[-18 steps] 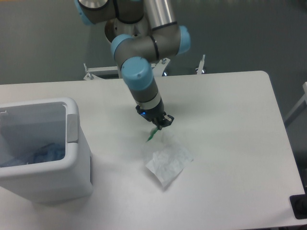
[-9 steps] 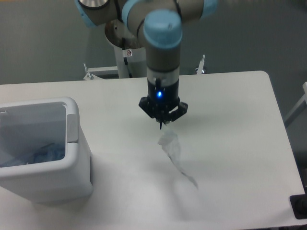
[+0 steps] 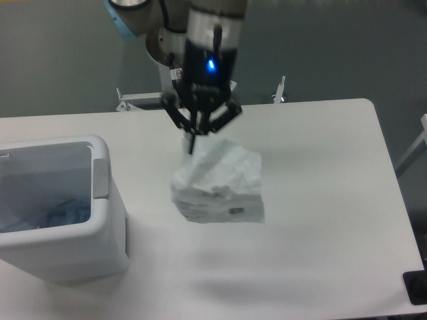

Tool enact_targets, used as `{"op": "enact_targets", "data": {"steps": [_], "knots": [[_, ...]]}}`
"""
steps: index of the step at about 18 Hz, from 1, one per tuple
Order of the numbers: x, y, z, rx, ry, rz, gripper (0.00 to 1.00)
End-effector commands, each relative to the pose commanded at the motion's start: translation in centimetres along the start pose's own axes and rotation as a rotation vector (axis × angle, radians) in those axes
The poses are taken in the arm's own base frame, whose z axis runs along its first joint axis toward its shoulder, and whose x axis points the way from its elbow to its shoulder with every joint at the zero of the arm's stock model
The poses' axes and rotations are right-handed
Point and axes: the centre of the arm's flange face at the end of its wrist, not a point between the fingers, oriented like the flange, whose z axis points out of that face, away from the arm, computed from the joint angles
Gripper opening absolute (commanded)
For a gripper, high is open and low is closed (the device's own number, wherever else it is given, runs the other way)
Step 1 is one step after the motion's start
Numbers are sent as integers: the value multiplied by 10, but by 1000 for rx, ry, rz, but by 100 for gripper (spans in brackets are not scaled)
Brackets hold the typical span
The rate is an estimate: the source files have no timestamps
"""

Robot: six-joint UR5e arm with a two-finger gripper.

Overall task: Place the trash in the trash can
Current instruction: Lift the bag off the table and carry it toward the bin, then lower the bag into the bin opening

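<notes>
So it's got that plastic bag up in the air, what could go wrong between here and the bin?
The gripper seems to pinch the plastic bag only by its top edge, so it could slip free and fall onto the table. The bag hangs wide and loose; on the way left it might catch the rim of the trash can and drape over the rim instead of dropping inside.

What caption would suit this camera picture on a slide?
Gripper lifts a plastic bag clear of the table, beside the white trash can.

Translucent white bag (image 3: pixel 220 183), white trash can (image 3: pixel 100 220) with bluish plastic inside, white table (image 3: pixel 320 200).
</notes>
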Motion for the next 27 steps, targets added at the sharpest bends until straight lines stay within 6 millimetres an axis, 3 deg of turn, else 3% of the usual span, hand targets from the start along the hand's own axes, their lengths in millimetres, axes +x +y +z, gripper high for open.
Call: {"op": "enact_targets", "data": {"steps": [3,6,12,16,27], "knots": [[27,5,-27,47,68,-9,0],[49,14,-33,43,151,-43,0],[105,38,-8,-22,249,52,0],[127,51,19,-81,290,103,0],[136,72,89,-214,325,116,0]]}}
